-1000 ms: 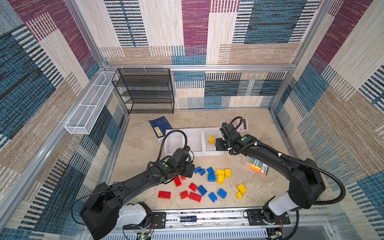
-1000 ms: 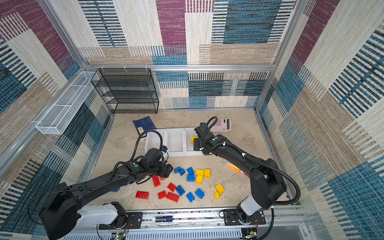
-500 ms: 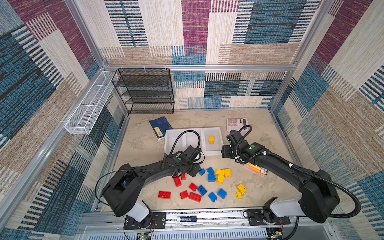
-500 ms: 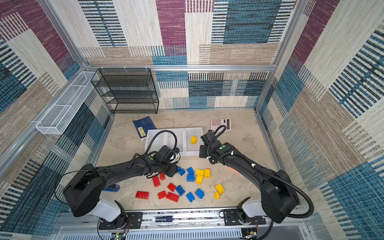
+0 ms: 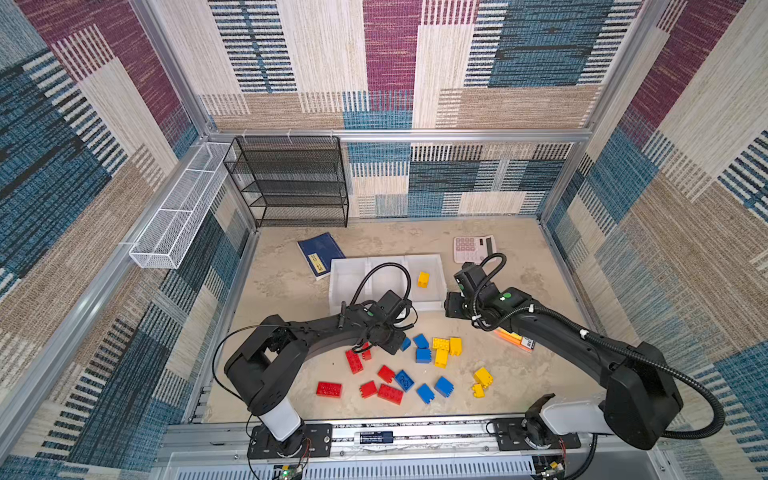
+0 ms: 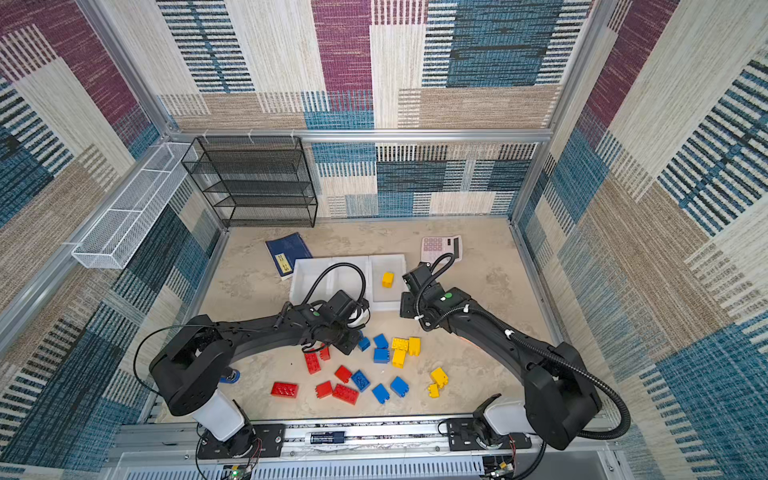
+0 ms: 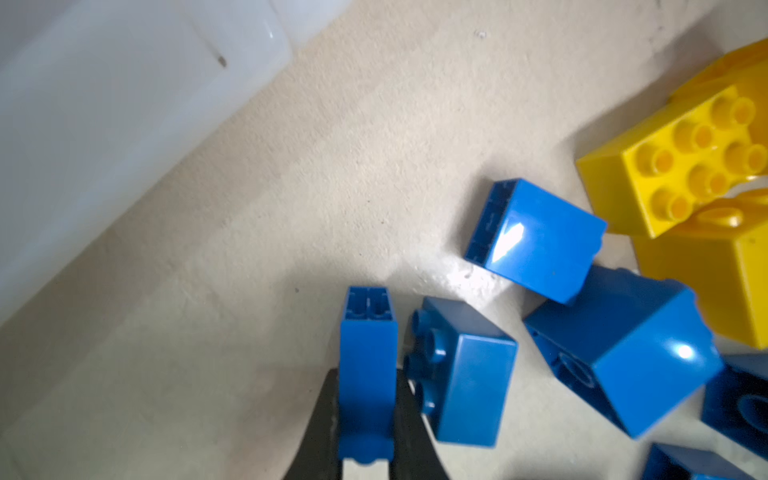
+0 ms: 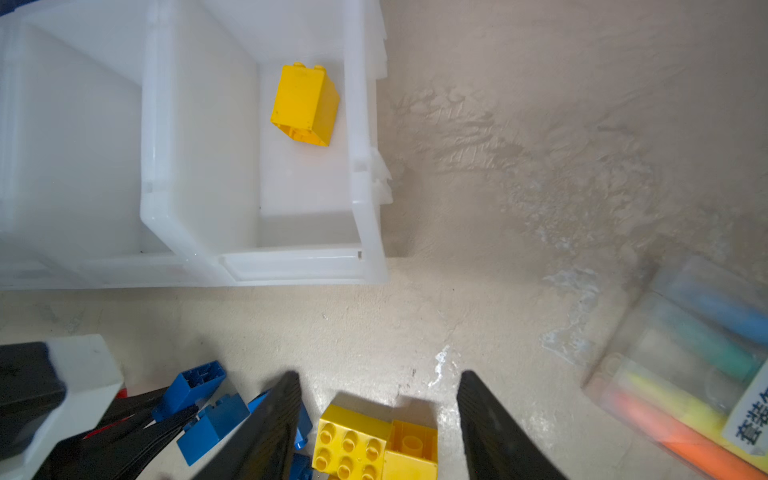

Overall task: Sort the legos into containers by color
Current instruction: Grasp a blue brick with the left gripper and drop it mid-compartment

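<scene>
Most of the sorting is left to do on the worktop. The containers, three white bins in a row toward the back, hold a single piece as far as both top views show: a yellow brick in the right-end bin. The left-end and middle bins look bare, though the left arm's cable crosses part of the middle one. In front of them the legos lie loose on the worktop, reds mostly to the left, blues in the middle, yellows to the right. I judge the sort barely begun, with no red or blue piece binned yet.

Both top views hide the left jaws under the wrist. The left wrist view shows them pinching a narrow blue brick by its long sides, just beside a studded blue brick. Whether it is clear of the worktop I cannot tell. The right wrist view shows the right jaws spread and empty above a yellow pair. It also shows the marker pack, which the right arm mostly covers from above.
</scene>
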`<state>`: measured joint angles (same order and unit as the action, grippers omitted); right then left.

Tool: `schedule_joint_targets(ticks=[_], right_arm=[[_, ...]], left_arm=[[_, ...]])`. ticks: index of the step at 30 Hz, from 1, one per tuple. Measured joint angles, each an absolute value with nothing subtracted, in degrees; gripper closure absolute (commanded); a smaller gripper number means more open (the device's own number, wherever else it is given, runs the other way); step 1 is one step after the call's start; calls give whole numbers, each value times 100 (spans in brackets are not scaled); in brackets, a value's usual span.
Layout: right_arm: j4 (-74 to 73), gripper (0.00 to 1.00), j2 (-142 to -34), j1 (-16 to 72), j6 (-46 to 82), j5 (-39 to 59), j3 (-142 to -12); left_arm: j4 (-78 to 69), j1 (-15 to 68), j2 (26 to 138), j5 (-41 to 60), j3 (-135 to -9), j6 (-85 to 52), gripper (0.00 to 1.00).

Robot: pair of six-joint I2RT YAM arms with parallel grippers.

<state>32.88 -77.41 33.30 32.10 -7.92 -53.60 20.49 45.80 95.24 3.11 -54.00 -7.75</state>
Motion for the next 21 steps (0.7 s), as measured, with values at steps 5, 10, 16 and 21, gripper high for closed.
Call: schedule_joint_targets(ticks=[5,10,16,21], right_arm=[[3310,38,-7644,3330,3273,-801,-5349],[3330,38,-7570,3330,3291,-808,-5317],[3332,39,-7561,3330,3310,-803,-5280],[3341,37,-7393,3330,3356,-797,-5172]], left_arm=[[2176,4536,9218,318,-5717,-749,92],[2202,4053,9238,215,-6340,-735,92],[2397,3568,10182,-5,-7334,-740,88],[2633,3538,10608,-139,-7754,-762,50]])
